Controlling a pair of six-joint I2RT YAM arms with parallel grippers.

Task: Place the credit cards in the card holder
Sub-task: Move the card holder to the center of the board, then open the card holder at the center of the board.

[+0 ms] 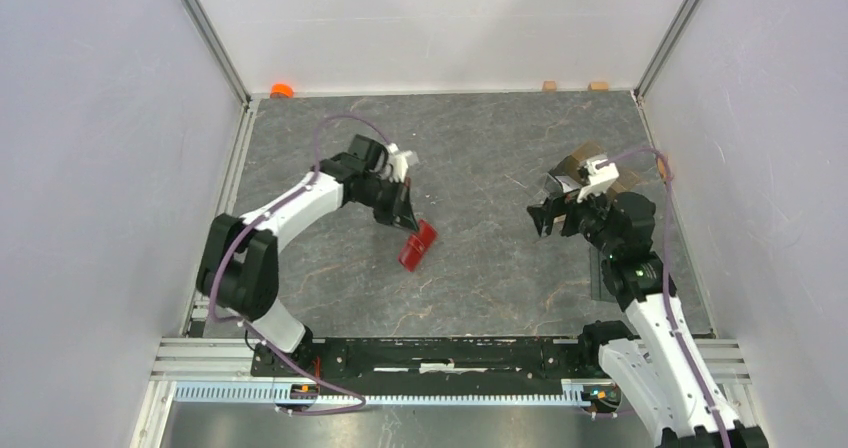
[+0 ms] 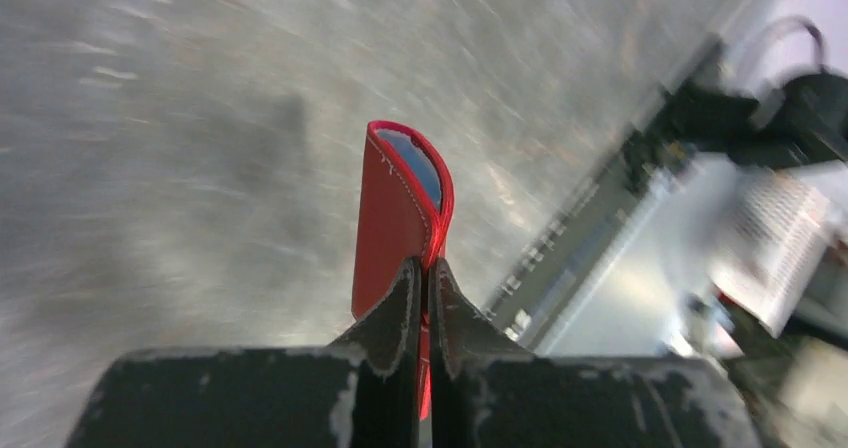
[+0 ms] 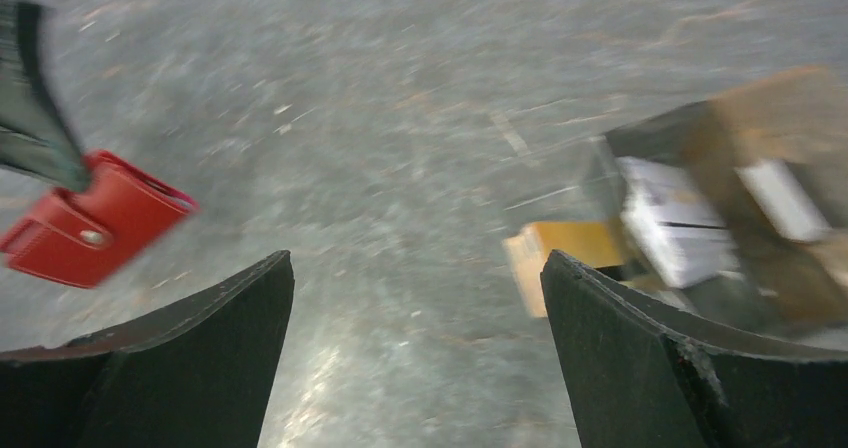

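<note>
Grey marbled worktop (image 1: 480, 298), white walls (image 1: 100, 168). Left gripper (image 1: 406, 220) clamps the red card holder (image 1: 417, 246) left of worktop centre, light blue card (image 2: 415, 163) showing inside. Right gripper (image 1: 543, 220) gapes empty near the right edge.

You can count one red card holder (image 1: 417, 245), one light blue card (image 2: 415, 163) tucked inside it, one orange card (image 3: 550, 253), one white block (image 3: 675, 218), and three small tan blocks (image 1: 548, 85) (image 1: 598, 85).
</note>
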